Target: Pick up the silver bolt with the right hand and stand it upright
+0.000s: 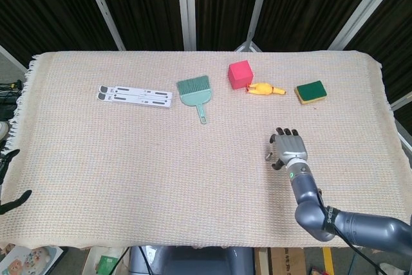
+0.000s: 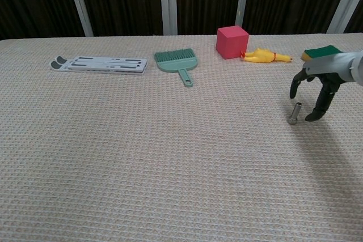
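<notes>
Right robot hand (image 2: 317,92) released, fingers spread; small cylindrical silver bolt (image 2: 294,113) upright on woven cloth (image 2: 142,151)

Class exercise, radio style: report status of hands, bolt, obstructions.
Right hand open, fingers apart, just clear of silver bolt. Bolt standing upright on the cloth. Left hand partly in view at the far left. Nothing near the bolt.

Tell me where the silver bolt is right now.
The silver bolt stands upright on the cloth at the right of the chest view, just left of the open right hand and apart from it.
</notes>
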Motion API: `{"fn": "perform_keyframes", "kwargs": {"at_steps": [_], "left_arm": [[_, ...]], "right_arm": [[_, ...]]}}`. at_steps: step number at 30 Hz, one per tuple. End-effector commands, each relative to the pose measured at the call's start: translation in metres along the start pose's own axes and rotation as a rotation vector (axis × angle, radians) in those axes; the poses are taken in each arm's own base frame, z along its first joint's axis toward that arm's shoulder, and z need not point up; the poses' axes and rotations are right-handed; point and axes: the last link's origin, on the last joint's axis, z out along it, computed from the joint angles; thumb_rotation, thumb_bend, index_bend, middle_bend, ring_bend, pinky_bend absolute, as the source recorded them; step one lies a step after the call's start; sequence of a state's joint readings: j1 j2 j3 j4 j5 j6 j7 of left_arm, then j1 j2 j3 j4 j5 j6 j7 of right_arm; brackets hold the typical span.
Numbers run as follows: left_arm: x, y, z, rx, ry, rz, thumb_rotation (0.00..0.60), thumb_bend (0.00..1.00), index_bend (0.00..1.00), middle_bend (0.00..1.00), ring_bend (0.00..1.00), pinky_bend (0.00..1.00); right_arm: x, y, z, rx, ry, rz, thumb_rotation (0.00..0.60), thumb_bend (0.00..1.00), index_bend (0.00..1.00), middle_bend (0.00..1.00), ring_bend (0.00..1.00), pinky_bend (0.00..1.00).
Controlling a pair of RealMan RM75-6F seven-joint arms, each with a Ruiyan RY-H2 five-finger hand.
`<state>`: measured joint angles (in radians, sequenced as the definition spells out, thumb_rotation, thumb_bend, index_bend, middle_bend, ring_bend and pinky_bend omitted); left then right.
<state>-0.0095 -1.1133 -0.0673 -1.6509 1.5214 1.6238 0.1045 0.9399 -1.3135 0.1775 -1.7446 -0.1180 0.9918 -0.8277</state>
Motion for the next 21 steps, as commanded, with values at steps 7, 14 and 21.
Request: {"fn": "perform_keyframes", "kwargs": {"at_steps": [7, 14, 21], "left_arm": [[0.002, -0.002, 0.000, 0.004, 0.005, -0.009, 0.600, 0.23, 0.17, 0.00, 0.00, 0.00], [0.003, -0.001, -0.002, 0.000, 0.009, -0.018, 0.600, 0.23, 0.17, 0.00, 0.00, 0.00], [0.003, -0.002, -0.002, 0.005, 0.005, -0.024, 0.600, 0.23, 0.17, 0.00, 0.00, 0.00]], "right_arm": [[0.049, 0.054, -0.033, -0.021, 0.401, 0.102, 0.600, 0.19, 0.20, 0.07, 0.03, 0.01], [0.047, 0.114, -0.074, -0.015, 0.610, 0.158, 0.600, 0.19, 0.19, 0.07, 0.03, 0.00], [-0.001, 0.159, -0.143, -0.028, 0.665, 0.141, 0.600, 0.19, 0.19, 0.07, 0.03, 0.00]]}}
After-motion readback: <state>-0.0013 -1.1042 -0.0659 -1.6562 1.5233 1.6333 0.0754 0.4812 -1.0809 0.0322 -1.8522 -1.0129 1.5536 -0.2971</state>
